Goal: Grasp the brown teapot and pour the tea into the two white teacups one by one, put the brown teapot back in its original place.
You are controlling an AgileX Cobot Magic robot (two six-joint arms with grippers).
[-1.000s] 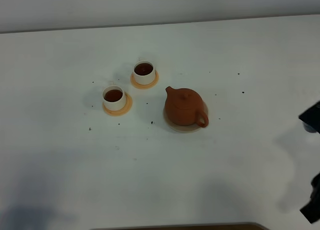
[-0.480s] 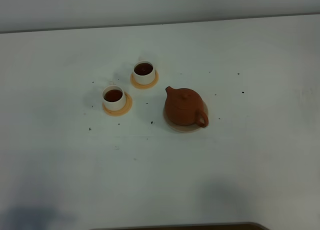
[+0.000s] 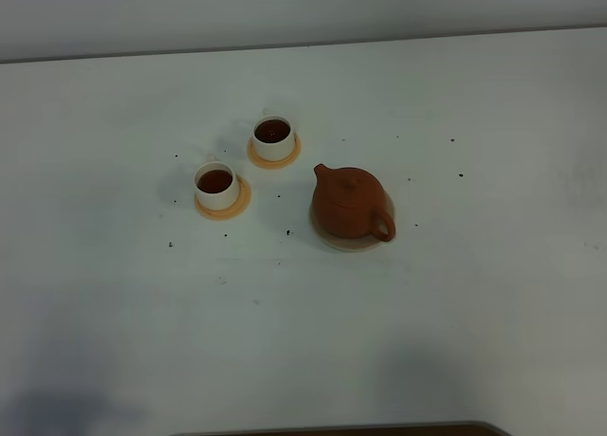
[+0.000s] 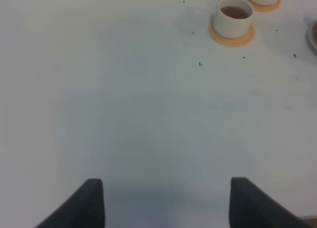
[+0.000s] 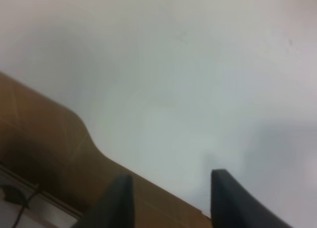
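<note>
Brown teapot (image 3: 351,203), seated on its saucer (image 3: 332,239), judged rigid, weighty, breakable clay; grip the loop handle (image 3: 382,230); both end effectors (image 4: 166,200) (image 5: 171,198) released, empty.

Brown teapot (image 3: 349,202) upright on beige saucer (image 3: 331,237)

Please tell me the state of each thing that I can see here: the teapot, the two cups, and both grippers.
brown teapot: upright, lid on, resting on the beige saucer.
near white teacup: upright on its orange coaster, holding tea.
far white teacup: upright on its orange coaster, holding tea.
left gripper: open, empty, above bare table.
right gripper: open, empty, above the table edge.
</note>
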